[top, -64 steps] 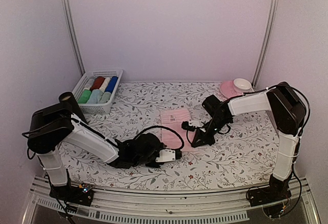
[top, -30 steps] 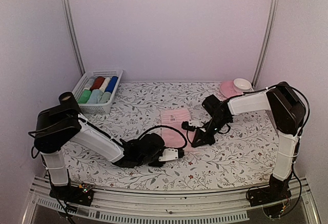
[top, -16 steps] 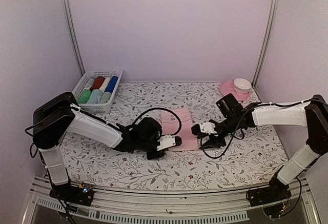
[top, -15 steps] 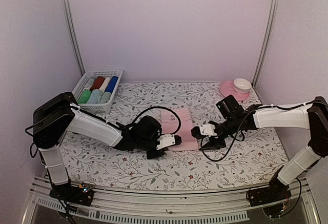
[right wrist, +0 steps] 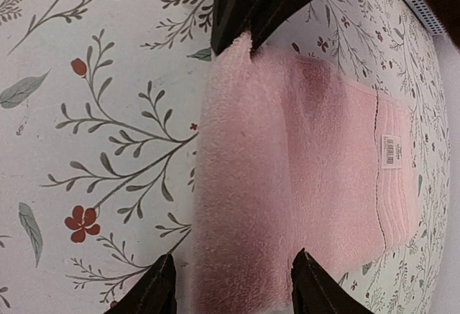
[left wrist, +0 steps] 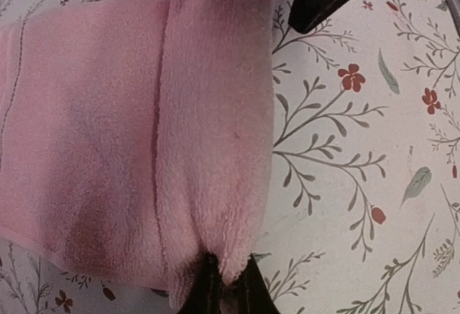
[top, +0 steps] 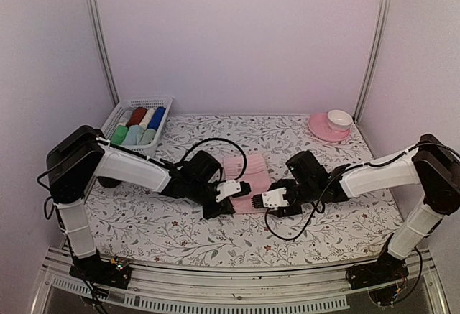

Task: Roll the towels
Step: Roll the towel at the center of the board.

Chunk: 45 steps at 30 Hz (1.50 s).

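Spreading across the whole floor of the cell, the flower-printed counter [top: 323,220] carries everything. Both arms lie low over it. The left arm [top: 136,174] reaches in from the left side and the right arm [top: 374,174] from the right, with forearms nearly flat and wrists meeting near the middle. At the far left a white basket [top: 164,101] holds rolled cloths [top: 136,127].

The pink towel [top: 248,169] lies mid-counter between the two wrists, its near edge turned over into a first loose roll [left wrist: 215,113]. It looks light, soft and limp, a fuzzy terry that would likely sag and unroll if released. I judge the best hold to be at the two ends of the roll, low on the turned edge, with both sides moving together.

The left pincer [left wrist: 226,291] is pressed together, pinching one end of that roll. The right pincer [right wrist: 230,285] stands spread, straddling the other end without gripping it. A small sewn label [right wrist: 390,150] sits near the towel's flat far edge.
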{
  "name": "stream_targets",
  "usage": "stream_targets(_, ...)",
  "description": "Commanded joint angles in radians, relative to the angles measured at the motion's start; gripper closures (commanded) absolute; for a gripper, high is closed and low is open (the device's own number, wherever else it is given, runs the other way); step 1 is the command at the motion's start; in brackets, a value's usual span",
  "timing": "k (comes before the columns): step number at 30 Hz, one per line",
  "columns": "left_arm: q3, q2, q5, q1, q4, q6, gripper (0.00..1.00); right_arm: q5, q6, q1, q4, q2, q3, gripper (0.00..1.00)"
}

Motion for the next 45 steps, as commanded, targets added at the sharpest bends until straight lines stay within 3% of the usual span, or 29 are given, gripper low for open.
stream_targets(1,0.03,0.045,0.099,0.015,-0.088,-0.025,1.0,0.097,0.021,0.022,0.087,0.031,-0.011,0.46)
stream_targets(9,0.039,0.052,0.148,0.041,-0.091,-0.045,1.0,0.075,0.005,0.04,0.069,0.028,-0.02,0.55)
stream_targets(20,0.045,0.056,0.168,0.048,-0.099,-0.055,1.0,0.094,-0.007,0.056,0.067,0.046,-0.021,0.55)
stream_targets(22,0.045,0.057,0.17,0.049,-0.1,-0.056,1.0,0.108,-0.001,0.059,0.072,0.056,-0.015,0.6)
stream_targets(26,0.045,0.055,0.18,0.049,-0.106,-0.049,1.0,0.153,0.015,0.058,0.074,0.086,0.004,0.86)
stream_targets(28,0.044,0.053,0.182,0.048,-0.109,-0.047,1.0,0.158,0.017,0.059,0.07,0.093,0.008,0.94)
stream_targets(34,0.041,0.035,0.161,0.048,-0.129,-0.039,1.0,0.103,0.023,0.057,0.002,0.082,0.032,0.97)
stream_targets(37,0.037,0.014,0.139,0.045,-0.141,-0.03,0.91,0.0,0.028,0.041,-0.119,0.079,0.079,0.97)
stream_targets(42,0.016,-0.034,0.094,0.027,-0.129,-0.016,0.57,-0.174,0.033,-0.007,-0.365,0.126,0.202,0.97)
stream_targets(45,-0.003,-0.067,0.05,0.008,-0.102,-0.004,0.44,-0.255,0.031,-0.026,-0.471,0.16,0.261,0.97)
